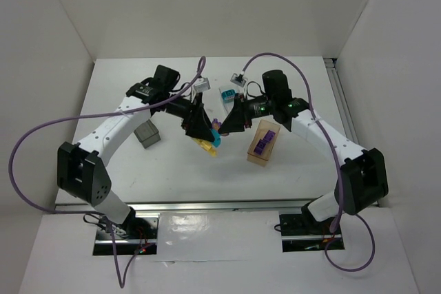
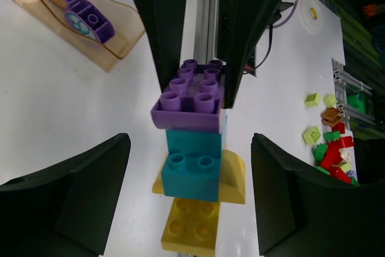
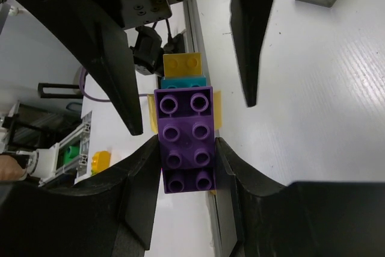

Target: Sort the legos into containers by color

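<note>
A stack of joined legos is held in the air over the table centre: a purple brick, a teal brick and yellow bricks. My right gripper is shut on the purple brick at the stack's end. My left gripper is open, with its fingers either side of the teal brick and the yellow bricks and apart from them. The tan bin holds purple bricks. The dark grey bin stands at the left. The clear bin holds a teal brick.
The two grippers face each other closely over the table centre. White walls close in the table on three sides. A metal rail runs along the near edge. Several loose bricks lie off the table in the left wrist view.
</note>
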Controlling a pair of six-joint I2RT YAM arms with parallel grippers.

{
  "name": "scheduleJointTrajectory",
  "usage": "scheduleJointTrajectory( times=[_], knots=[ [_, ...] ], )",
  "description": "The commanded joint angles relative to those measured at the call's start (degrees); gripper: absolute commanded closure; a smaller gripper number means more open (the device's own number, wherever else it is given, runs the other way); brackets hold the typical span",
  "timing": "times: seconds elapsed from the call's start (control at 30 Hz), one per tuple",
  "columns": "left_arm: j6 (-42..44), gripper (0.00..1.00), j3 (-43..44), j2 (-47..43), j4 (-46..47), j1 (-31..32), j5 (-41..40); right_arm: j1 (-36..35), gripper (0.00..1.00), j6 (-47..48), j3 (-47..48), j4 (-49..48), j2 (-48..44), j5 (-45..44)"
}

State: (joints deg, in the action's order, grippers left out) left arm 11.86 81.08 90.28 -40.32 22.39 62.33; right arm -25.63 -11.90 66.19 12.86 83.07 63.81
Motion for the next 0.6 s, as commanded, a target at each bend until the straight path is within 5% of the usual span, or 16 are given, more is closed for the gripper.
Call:
scheduleJointTrajectory(
  times=[0.0, 0.1, 0.27, 0.57],
  knots=[
    [4.31, 0.15, 2.24, -0.37, -1.96, 0.72, 4.38, -0.39, 1.0, 1.09, 2.45, -0.03, -0.1, 0.35],
    [4.31, 0.3, 2.76, -0.37, -1.96, 0.72, 4.38, -0.39, 1.0, 1.09, 2.45, -0.03, 0.43, 0.35],
    [0.81, 0.96, 2.77, 0.15, -0.2, 0.72, 0.62, 0.66, 1.0, 1.09, 1.31, 1.28, -0.62, -1.66],
    [-6.84, 1.0, 0.4, 0.69, 6.91, -7.0, 0.79, 7.35, 1.0, -1.72, -5.37, -0.03, -5.89, -7.56]
  ],
)
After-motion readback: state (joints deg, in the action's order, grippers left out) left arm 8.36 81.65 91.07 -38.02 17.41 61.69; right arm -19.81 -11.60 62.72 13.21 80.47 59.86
